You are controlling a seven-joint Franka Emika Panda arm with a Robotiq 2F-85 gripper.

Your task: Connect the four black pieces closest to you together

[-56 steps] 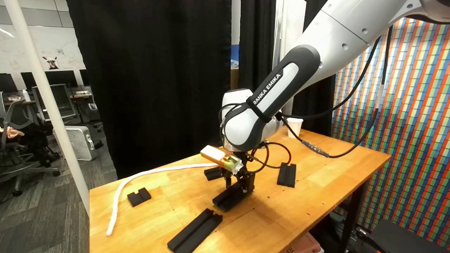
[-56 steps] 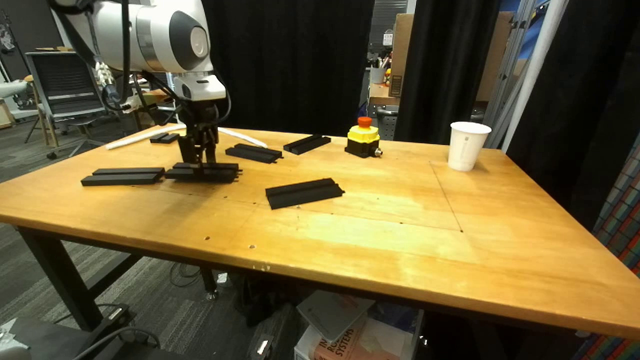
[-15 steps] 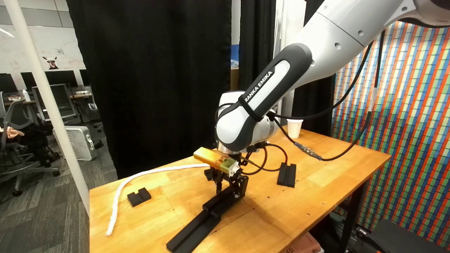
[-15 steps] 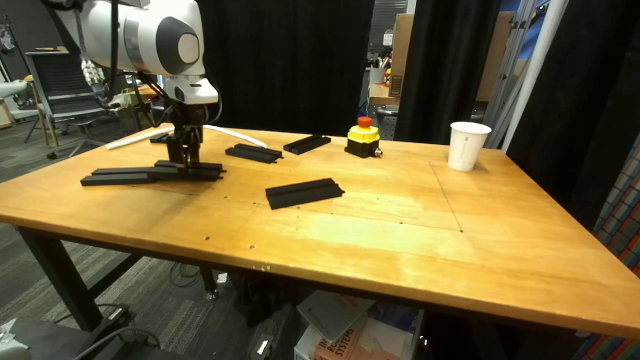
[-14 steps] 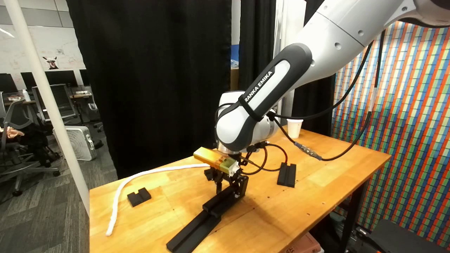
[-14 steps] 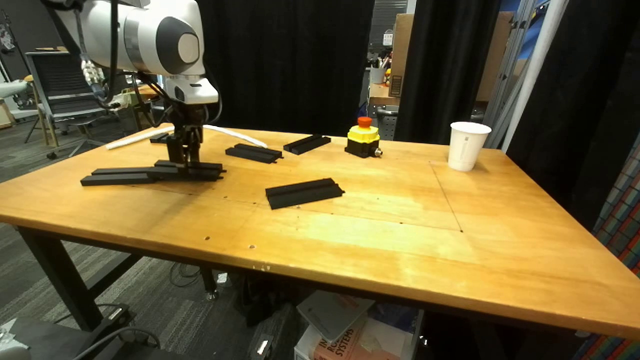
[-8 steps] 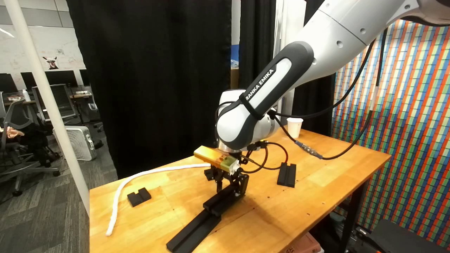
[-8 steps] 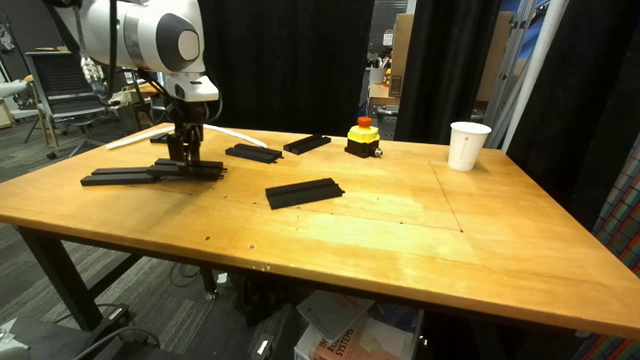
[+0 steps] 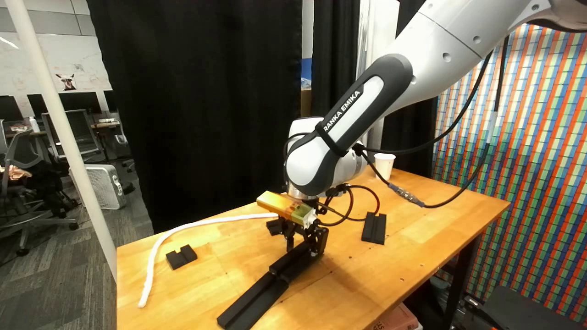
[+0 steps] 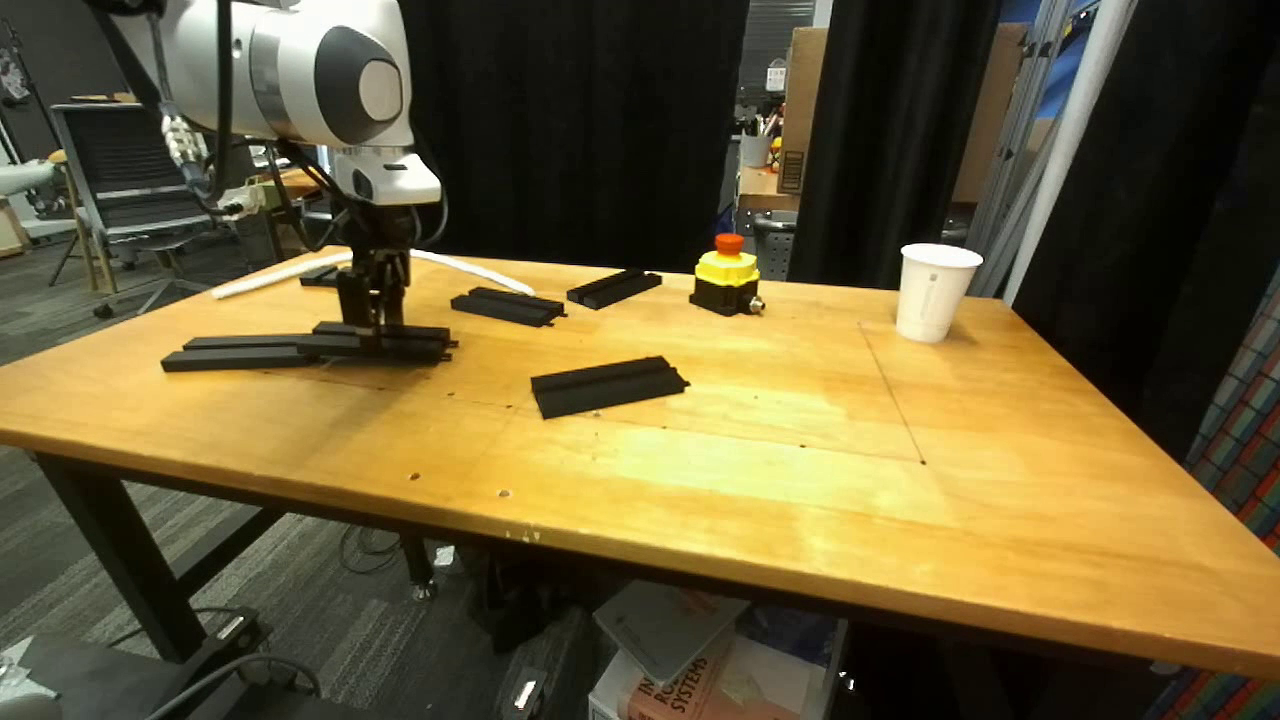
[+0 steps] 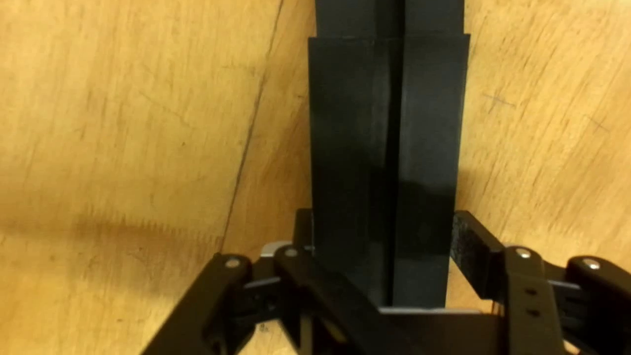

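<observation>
My gripper (image 9: 302,251) is shut on the sides of a long, grooved black bar (image 9: 288,266), which also shows in the wrist view (image 11: 350,123). The held bar's front end overlaps the rear end of a second long black bar (image 9: 253,300) lying on the table, roughly in line with it. In the wrist view this second bar (image 11: 345,17) looks narrower and lower than the held one. A third long bar (image 10: 610,385) lies apart in an exterior view. A short stubby black piece (image 9: 181,256) lies near the white strip. The gripper partly covers the held bar's rear.
More black pieces lie towards the back, one (image 10: 508,306) close behind the gripper and one (image 10: 614,288) farther along. A white curved strip (image 9: 206,223) lies on the wooden table (image 10: 760,480). A yellow-and-red stop button (image 10: 727,275) and a white cup (image 10: 935,290) stand on it.
Since the oldest frames, the gripper has carried the held bar to the second bar, closing the gap between them. In the last half second it has shifted slightly back and lower.
</observation>
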